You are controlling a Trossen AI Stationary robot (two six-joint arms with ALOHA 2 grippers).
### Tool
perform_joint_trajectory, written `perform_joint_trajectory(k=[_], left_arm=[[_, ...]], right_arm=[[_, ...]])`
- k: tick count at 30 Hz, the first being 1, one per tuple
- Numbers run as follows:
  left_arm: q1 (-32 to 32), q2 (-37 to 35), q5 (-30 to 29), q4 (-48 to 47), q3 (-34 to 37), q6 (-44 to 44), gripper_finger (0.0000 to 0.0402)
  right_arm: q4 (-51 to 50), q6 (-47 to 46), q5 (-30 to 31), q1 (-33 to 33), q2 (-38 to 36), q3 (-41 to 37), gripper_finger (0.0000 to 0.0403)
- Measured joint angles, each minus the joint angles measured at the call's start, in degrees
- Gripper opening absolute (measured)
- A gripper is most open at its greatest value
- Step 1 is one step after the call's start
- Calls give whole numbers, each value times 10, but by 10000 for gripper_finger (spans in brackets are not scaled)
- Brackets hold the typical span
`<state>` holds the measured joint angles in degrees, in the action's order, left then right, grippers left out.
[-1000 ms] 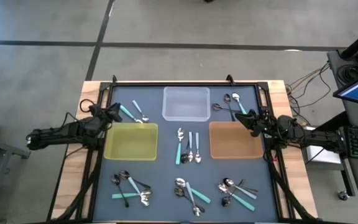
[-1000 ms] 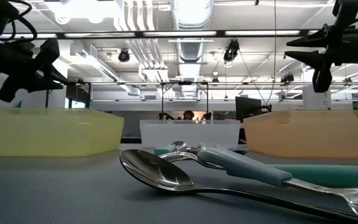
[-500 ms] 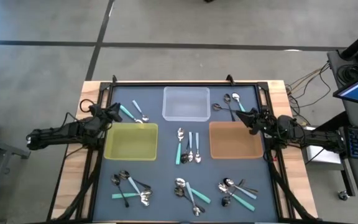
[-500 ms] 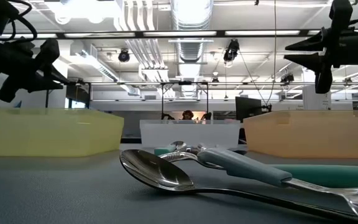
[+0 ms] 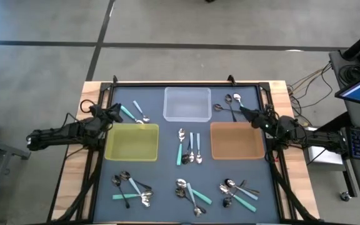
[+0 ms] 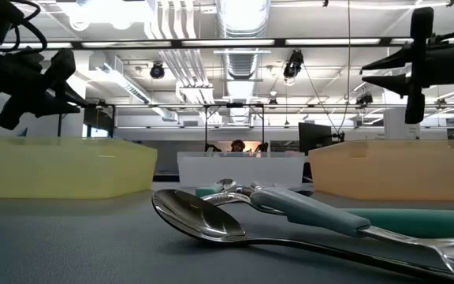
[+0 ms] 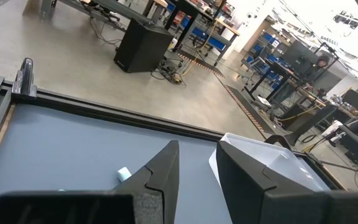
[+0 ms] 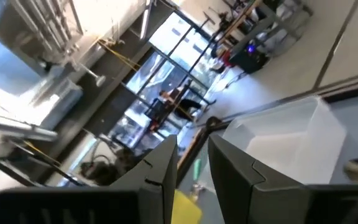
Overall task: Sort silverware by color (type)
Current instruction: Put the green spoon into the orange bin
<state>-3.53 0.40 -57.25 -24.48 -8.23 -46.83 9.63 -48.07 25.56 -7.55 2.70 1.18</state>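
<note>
Above orange tray (image 5: pixel 236 141) corner | right end effector (image 5: pixel 242 112) empty | fingers slightly apart

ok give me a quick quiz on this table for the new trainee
1. True or false: the yellow tray holds no silverware.
2. Which tray lies nearest the right tool? a) clear b) yellow c) orange-brown
3. What does the left tool, beside the yellow tray's far corner, hold?
Key: 1 true; 2 c, the orange-brown tray; 3 nothing.
</note>
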Motion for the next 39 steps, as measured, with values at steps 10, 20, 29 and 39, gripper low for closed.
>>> perform_joint_trajectory(k=[10,20,29,39], left_arm=[[0,0,0,0,0,0,89],[0,0,0,0,0,0,89],[0,0,0,0,0,0,89],[0,0,0,0,0,0,89]], right_arm=[[2,-92,-1,0,0,0,82],[17,-168,-23,0,8,0,82],[-146,-116,-30,0,65,88,82],[-464,-85,41,-8,237,281,82]])
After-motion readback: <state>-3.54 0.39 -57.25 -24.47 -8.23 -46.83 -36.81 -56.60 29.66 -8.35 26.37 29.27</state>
